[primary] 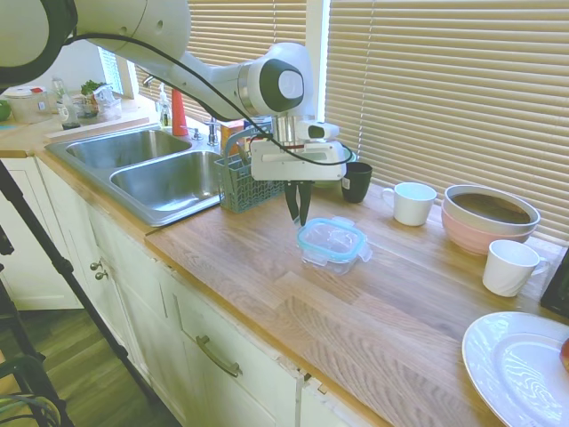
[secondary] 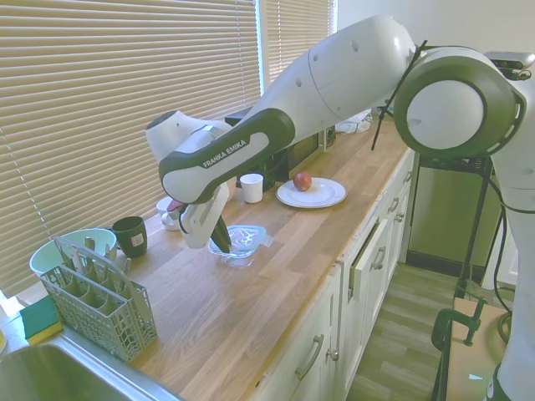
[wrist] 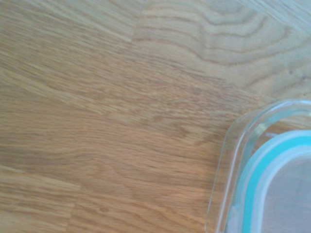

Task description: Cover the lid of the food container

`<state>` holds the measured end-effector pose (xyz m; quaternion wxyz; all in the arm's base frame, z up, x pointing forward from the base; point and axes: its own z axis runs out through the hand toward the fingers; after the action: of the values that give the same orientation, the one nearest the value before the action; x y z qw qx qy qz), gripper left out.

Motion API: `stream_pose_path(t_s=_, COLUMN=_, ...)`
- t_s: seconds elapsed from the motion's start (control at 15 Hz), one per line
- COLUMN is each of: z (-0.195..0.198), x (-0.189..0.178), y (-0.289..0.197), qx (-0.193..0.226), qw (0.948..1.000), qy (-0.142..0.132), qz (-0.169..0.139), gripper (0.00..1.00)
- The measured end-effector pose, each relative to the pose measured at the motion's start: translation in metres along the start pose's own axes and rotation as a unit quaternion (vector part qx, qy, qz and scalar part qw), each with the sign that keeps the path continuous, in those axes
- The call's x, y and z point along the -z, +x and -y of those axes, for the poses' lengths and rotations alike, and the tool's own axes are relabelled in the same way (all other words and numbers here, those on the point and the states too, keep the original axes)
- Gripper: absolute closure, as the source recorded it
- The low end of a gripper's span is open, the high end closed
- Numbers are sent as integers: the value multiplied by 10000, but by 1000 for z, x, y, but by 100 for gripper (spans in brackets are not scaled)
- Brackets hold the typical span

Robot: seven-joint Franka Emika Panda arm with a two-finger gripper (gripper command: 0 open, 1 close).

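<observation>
While claw point(primary: 300, 213) hangs just above tabletop point(primary: 373, 302), fingers look pinched together, gripping nothing. Lid point(primary: 331, 237) sits on food container point(primary: 327, 257), just beside and below claw tips, apart from them. Grey cutlery rack point(primary: 238, 182) behind claw, toward sink point(primary: 160, 173).

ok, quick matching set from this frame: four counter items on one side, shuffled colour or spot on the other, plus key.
Items:
1. lid
2. mug
3. apple
4. cutlery basket

Matches:
A. on the white plate
B. teal rim, lying on the food container
C. at the sink edge
D. dark, by the blinds

Pairs: 1-B, 2-D, 3-A, 4-C
</observation>
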<state>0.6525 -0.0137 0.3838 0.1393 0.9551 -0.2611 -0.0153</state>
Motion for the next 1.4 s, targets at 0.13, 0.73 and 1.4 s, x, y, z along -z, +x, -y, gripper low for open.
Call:
stream_pose_path(t_s=0.13, z=-3, x=-1, y=2, qx=-68, qw=10000, qy=13, qz=-14, gripper=0)
stream_pose_path(t_s=0.73, z=2, x=-5, y=4, qx=-278, qw=9992, qy=198, qz=-209, gripper=0)
stream_pose_path(t_s=1.4, z=16, x=3, y=-20, qx=-326, qw=9978, qy=525, qz=-237, gripper=0)
